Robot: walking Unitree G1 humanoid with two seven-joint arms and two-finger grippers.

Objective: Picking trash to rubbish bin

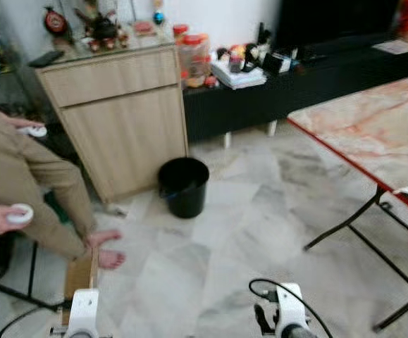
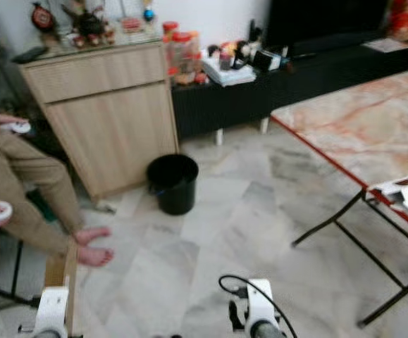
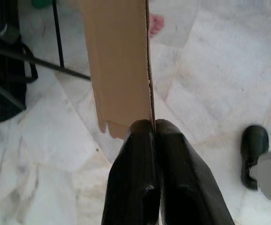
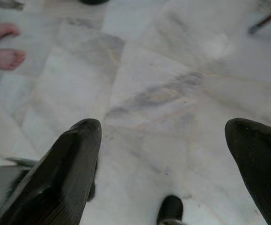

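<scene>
Closest to us, our left gripper (image 3: 155, 125) has its two black fingers pressed together on the bottom edge of a flat tan cardboard piece (image 3: 119, 65), pinching it so it sticks up and away over the pale marble floor tiles (image 1: 260, 211). From the head view that same cardboard shows just above our left wrist, low on the left side. Our right gripper (image 4: 163, 136) hangs above bare floor with its fingers spread wide apart, holding nothing.

A bit further out on the left, a person in tan trousers (image 1: 27, 176) sits with bare feet (image 1: 108, 250) on the tiles, near the cardboard, and holds a white round controller (image 1: 20, 213) in each hand.

Past that, the round black plastic rubbish bin (image 1: 183, 186) stands open on the floor, right beside the light wooden cabinet (image 1: 119, 120) and well apart from the cardboard.

On the right there's a marble-patterned folding table with black legs (image 1: 373, 127). At the back runs a long black low TV console (image 1: 316, 77) cluttered with jars and small stuff.
</scene>
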